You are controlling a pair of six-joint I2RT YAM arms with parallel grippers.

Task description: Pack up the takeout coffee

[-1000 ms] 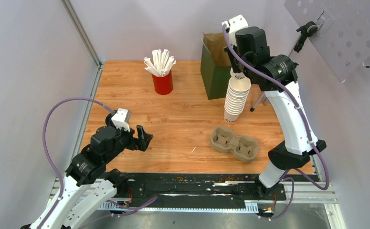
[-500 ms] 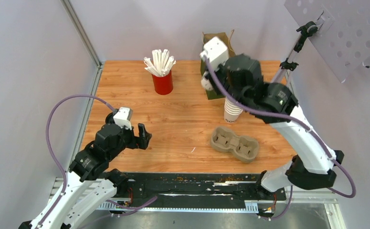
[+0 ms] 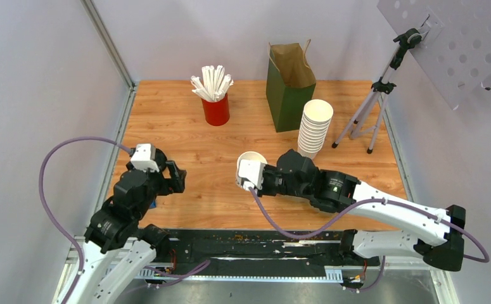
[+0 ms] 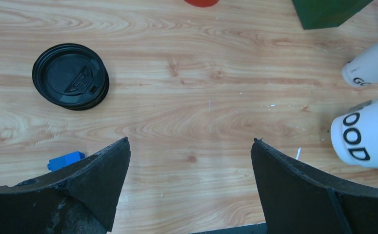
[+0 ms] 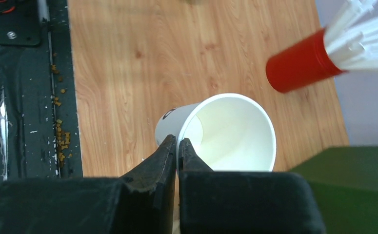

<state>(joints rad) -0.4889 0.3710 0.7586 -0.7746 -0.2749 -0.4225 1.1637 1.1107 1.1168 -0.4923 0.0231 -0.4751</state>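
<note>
Pinching white cup (image 4: 366, 140) marked "OOD", R hand (image 5: 177, 145); stack (image 4: 372, 63) reads "GO"

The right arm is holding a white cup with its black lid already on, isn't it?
Not quite: the right gripper holds the white cup by its rim, but the cup is open-topped, with no lid on, as the right wrist view shows.
</note>
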